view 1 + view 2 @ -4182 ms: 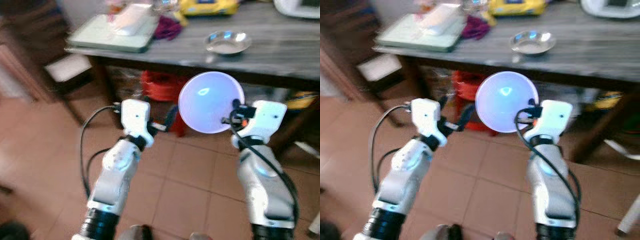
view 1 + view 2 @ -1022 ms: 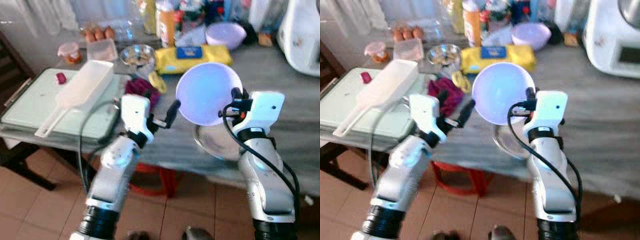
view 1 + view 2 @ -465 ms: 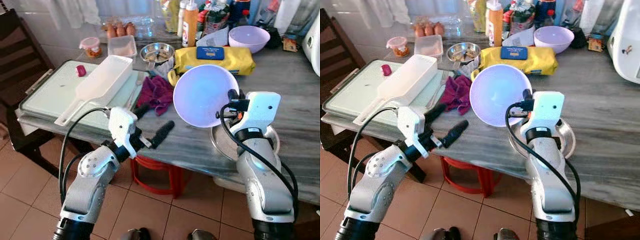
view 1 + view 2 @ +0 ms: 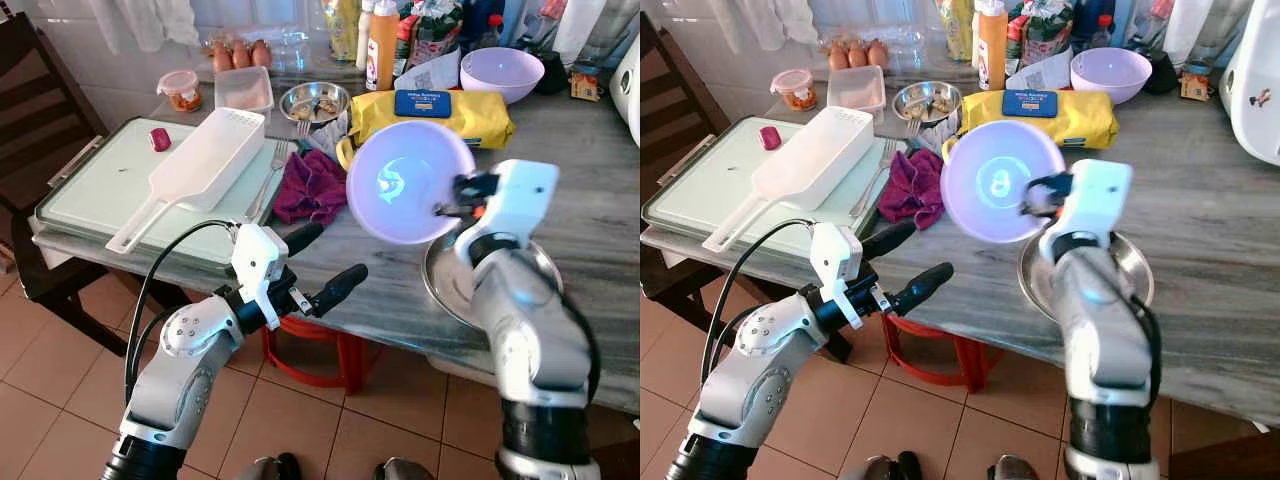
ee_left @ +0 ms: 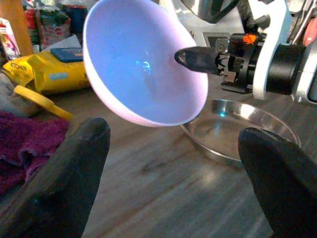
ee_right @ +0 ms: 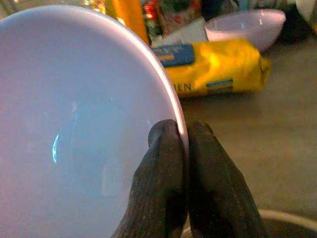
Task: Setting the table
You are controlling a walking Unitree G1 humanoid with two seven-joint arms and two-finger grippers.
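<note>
A grey wood-grain worktop (image 4: 600, 210) stands on a floor (image 4: 60, 400) of terracotta tiles with pale grout, a dark wooden chair (image 4: 40, 110) at its left end, a red stool (image 4: 320, 355) beneath it, and a white tiled wall (image 4: 110, 55) behind.

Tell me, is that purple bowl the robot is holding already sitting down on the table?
No, the purple bowl is held tilted in the air by its rim in the right gripper, above the steel plate.
</note>
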